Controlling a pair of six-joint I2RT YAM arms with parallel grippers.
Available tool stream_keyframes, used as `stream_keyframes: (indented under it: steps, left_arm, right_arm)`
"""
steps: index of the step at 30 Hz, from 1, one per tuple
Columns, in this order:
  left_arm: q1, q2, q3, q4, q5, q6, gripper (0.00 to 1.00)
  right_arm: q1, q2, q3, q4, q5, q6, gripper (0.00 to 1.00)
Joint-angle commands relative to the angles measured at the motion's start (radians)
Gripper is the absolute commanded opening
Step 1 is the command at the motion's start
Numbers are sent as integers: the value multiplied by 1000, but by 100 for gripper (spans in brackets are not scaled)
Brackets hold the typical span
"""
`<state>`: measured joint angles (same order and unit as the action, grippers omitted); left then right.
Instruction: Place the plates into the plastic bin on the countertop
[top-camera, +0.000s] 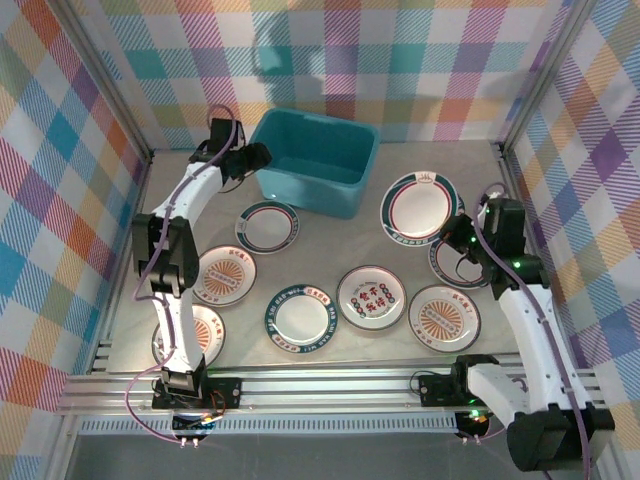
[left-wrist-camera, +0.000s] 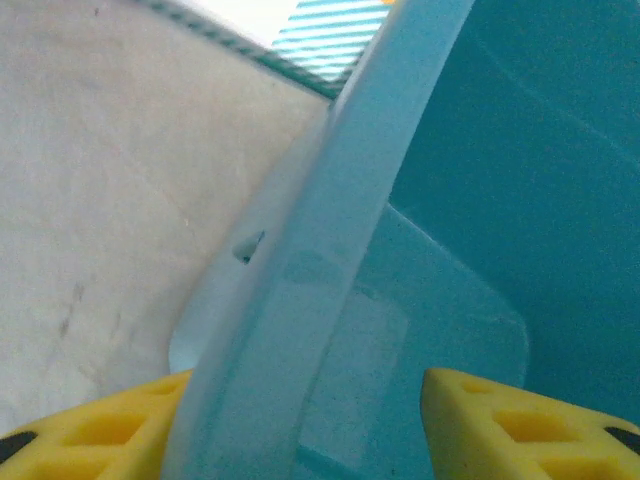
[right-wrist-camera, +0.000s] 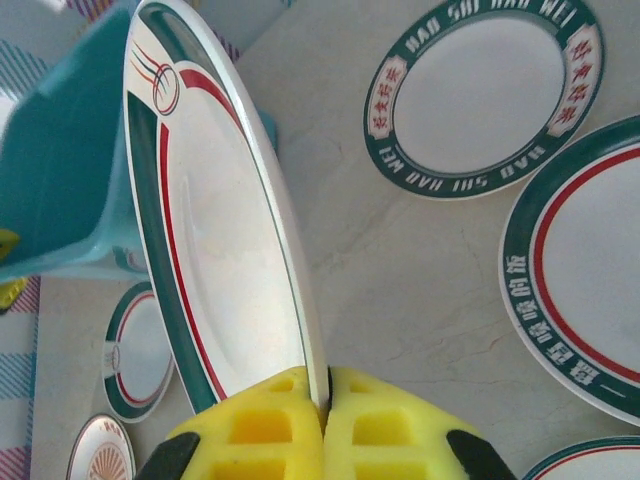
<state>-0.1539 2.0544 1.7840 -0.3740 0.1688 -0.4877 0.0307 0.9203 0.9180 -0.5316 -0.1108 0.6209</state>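
The teal plastic bin (top-camera: 310, 160) stands at the back of the beige countertop (top-camera: 330, 250). My left gripper (top-camera: 262, 157) is at the bin's left wall; its yellow fingers (left-wrist-camera: 100, 430) straddle the rim (left-wrist-camera: 330, 250), one outside and one inside, with a gap on the inner side. My right gripper (top-camera: 447, 237) is shut on the near edge of a green-and-red rimmed plate (top-camera: 420, 207), which is tilted on edge (right-wrist-camera: 215, 230) right of the bin (right-wrist-camera: 60, 170). Several other plates lie flat, among them a green-rimmed one (top-camera: 267, 226) and one with characters (top-camera: 371, 297).
Orange sunburst plates (top-camera: 224, 275) (top-camera: 444, 317) and a dark green one (top-camera: 300, 317) lie across the front. Another plate (top-camera: 455, 265) sits under my right wrist. Plaid walls close in the left, back and right. A metal rail (top-camera: 320, 385) runs along the near edge.
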Motion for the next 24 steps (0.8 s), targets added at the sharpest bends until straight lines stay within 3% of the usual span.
stream_keyframes:
  steps: [1,15,24]
  left_arm:
    - [-51,-88,-71,54,-25,-76,52]
    - [-176,-138,-86,-23,-149,-232,51]
    - [-258,-200,-170,-27,-262,-417,51]
  right_arm:
    - [-14,-47,72,-2,34,-14,0]
    - [-26,-67,50,1,-28,-4,0]
    - [-41,-78,88,-13,-52,-13,0]
